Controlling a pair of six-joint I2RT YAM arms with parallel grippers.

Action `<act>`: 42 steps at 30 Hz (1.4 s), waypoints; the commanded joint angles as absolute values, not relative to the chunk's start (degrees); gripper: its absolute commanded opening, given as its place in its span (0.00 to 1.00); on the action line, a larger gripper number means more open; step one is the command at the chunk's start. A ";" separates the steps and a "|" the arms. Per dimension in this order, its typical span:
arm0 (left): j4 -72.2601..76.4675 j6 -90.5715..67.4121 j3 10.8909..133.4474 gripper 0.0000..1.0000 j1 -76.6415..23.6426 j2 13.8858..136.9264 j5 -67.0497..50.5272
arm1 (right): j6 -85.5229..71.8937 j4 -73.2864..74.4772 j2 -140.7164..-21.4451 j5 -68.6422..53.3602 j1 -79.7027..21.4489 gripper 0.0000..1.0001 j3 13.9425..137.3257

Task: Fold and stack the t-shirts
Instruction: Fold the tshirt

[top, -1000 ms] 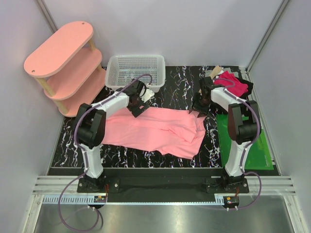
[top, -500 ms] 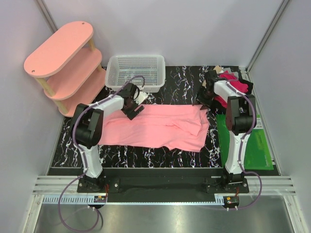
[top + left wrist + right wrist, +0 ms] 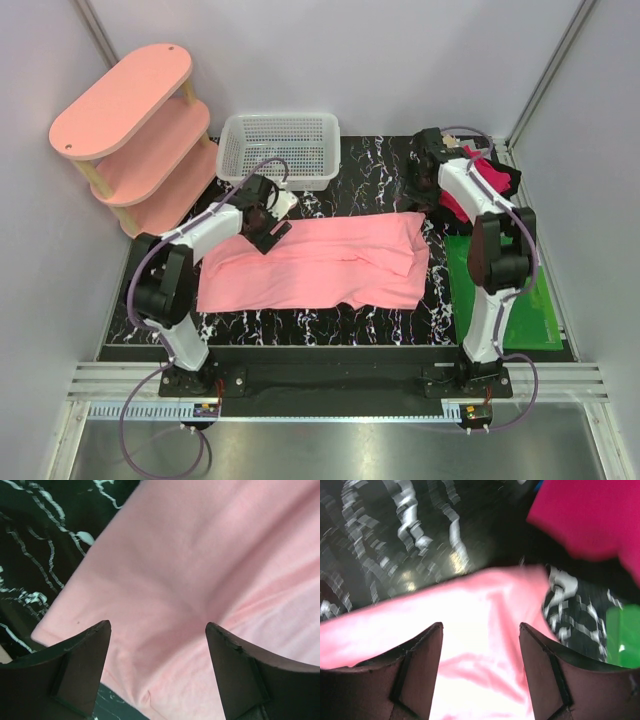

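The salmon-pink t-shirt (image 3: 320, 265) lies spread across the middle of the black marbled tabletop (image 3: 370, 170). Its long axis runs left to right between the two arms, and a flap of cloth is lapped over its right half. The left fingers (image 3: 80, 672) hover spread apart over the shirt's far left edge, with nothing pinched between them. In the wrist view, cloth fills the gap below them and the shirt's edge runs diagonally off to their left, with bare tabletop beyond it. The right fingers (image 3: 407, 680) are likewise parted and empty over the far right corner, which shows just ahead of their tips in the blurred wrist view. The magenta-red t-shirt (image 3: 495, 178) sits in a heap at the far right of the tabletop, behind the right arm and just beyond the green mat (image 3: 530, 300), apart from the pink one. Each arm is nearest its own end of the garment. The next fold likely depends on the right fingers, now rising off the far right corner, moving left and nearer over the shirt's middle.
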State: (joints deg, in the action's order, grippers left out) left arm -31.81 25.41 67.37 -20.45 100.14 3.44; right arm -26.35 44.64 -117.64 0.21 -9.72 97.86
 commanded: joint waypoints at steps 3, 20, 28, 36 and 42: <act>-35.33 22.24 70.49 0.82 -19.69 92.82 0.35 | -20.40 46.14 -99.50 13.88 -26.43 0.66 87.91; -35.95 23.29 74.35 0.82 -16.88 100.98 1.32 | -19.60 41.84 -100.63 16.26 -41.48 0.44 74.35; -36.21 23.91 77.78 0.81 -14.85 105.82 2.11 | -21.62 39.38 -107.57 11.52 -41.48 0.37 77.78; -36.21 24.52 77.61 0.81 -14.59 106.44 1.50 | -22.32 38.85 -112.06 10.99 -41.40 0.39 82.00; -36.12 24.87 76.64 0.80 -14.06 106.17 0.79 | -23.29 38.85 -113.55 12.04 -41.05 0.40 83.14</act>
